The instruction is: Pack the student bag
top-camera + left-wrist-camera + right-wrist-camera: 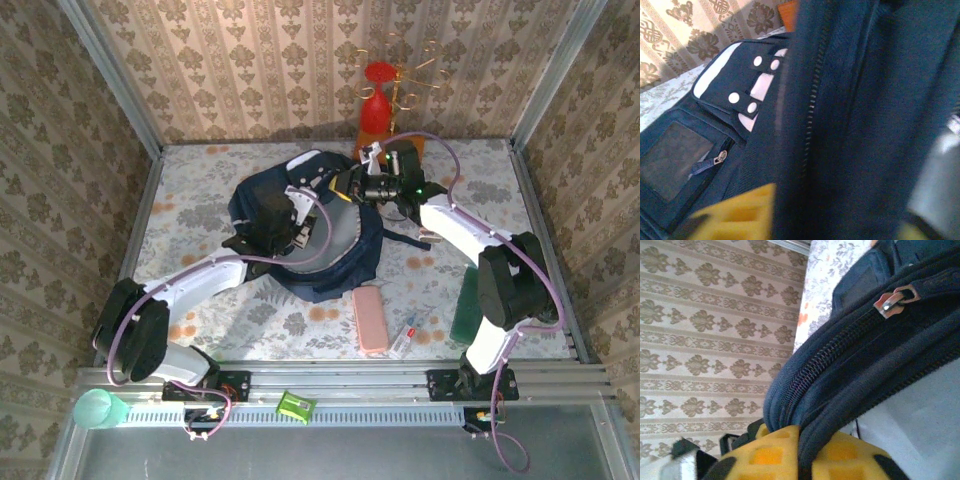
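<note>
Broadly, the floral surface (195, 215) carries the student bag (262, 205) at its middle, standing open, its navy rim spread around the pale grey lining. The left pincer (290, 230) sits over the bag's middle. In its wrist view a thick navy fold with a zip line runs between a yellow pad (740, 215) and a blurred grey finger (935, 170), but the blur leaves it unclear whether the jaws clamp that fold. The right pincer (347, 187) is at the bag's far right edge, its yellow pads (765, 455) nearly together and pinching the bag's padded rim, near a silver zip pull (890, 301). Off the bag's near right side lie a dark book (465, 300), a pink case (370, 320) and a pen (405, 337).
</note>
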Available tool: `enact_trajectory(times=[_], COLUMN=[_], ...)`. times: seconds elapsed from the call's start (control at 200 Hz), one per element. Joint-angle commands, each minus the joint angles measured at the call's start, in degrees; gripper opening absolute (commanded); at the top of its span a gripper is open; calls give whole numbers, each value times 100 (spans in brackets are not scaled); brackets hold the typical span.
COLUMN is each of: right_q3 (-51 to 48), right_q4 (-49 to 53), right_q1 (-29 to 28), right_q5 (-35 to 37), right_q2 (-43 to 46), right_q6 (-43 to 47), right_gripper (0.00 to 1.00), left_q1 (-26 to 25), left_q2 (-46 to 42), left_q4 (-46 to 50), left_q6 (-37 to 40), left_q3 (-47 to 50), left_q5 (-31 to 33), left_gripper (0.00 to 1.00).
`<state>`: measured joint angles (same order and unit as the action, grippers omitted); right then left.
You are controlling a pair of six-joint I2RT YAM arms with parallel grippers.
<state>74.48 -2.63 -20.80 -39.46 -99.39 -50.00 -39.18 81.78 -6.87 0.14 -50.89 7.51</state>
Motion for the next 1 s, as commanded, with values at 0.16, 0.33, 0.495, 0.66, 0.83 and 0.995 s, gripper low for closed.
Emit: enact_trajectory(times=[0.16, 0.33, 0.495, 0.66, 0.83, 0.995], right_q3=[-1426, -2620, -3111, -2990, -2899, -2880], right_q4=[2904, 3521, 3373, 3372, 3185, 2767], right_q1=[-299, -1552, -2870, -3652, -3862, -3862], right_q5=[3292, 4492, 5197, 5857, 6180, 5972], right_q2=[2005, 2932, 2798, 2007, 1194, 978], right_q6=[2445, 1922, 852, 118, -179, -120], right_gripper=[75, 100, 100, 100, 100, 77], left_q1=[716, 832, 875, 885, 892, 886], left_q2=[-163, -75, -2, 5, -69, -168], left_q4=[206, 349, 274, 266, 300, 285], left_q6=[-1432, -1592, -1654, -1700, -1691, -1755], left_q3=[-227, -385, -406, -414, -378, -340], left_q5=[-423, -596, -693, -804, -773, -848], left_gripper=[0, 0, 0, 0, 0, 0])
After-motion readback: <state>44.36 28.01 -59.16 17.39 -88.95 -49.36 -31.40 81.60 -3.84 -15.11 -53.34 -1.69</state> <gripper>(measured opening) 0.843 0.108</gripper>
